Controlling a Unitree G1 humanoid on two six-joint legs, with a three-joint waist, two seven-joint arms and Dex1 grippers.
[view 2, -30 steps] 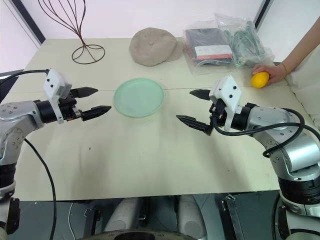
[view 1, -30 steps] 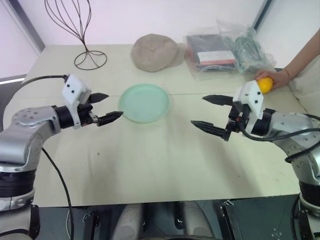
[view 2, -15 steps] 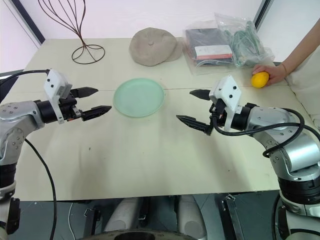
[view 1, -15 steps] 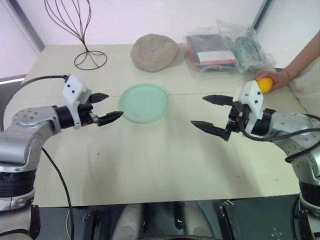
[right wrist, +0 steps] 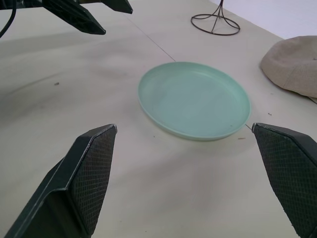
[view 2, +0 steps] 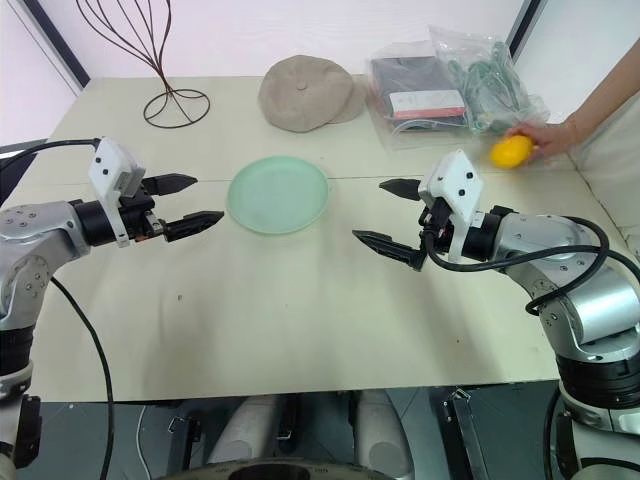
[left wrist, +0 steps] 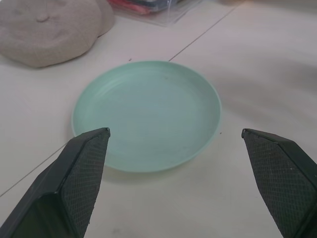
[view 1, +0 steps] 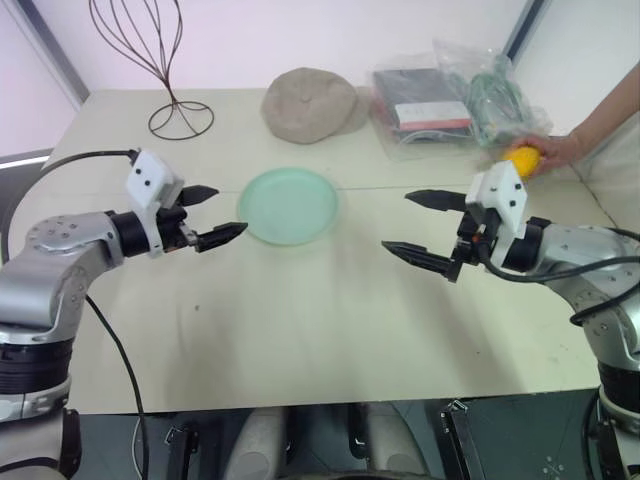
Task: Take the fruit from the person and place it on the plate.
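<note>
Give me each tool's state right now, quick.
Left tool: open, holding nothing.
Right tool: open wide, holding nothing.
Person's hand: holding the fruit.

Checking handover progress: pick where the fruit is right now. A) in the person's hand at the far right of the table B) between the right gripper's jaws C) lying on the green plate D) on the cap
A: the fruit is in the person's hand at the table's far right; the plate holds nothing, and the right gripper is open with nothing in it.

person's hand (view 2: 548, 133) lifted fruit (view 2: 510, 150) off table, moving leftward
</note>
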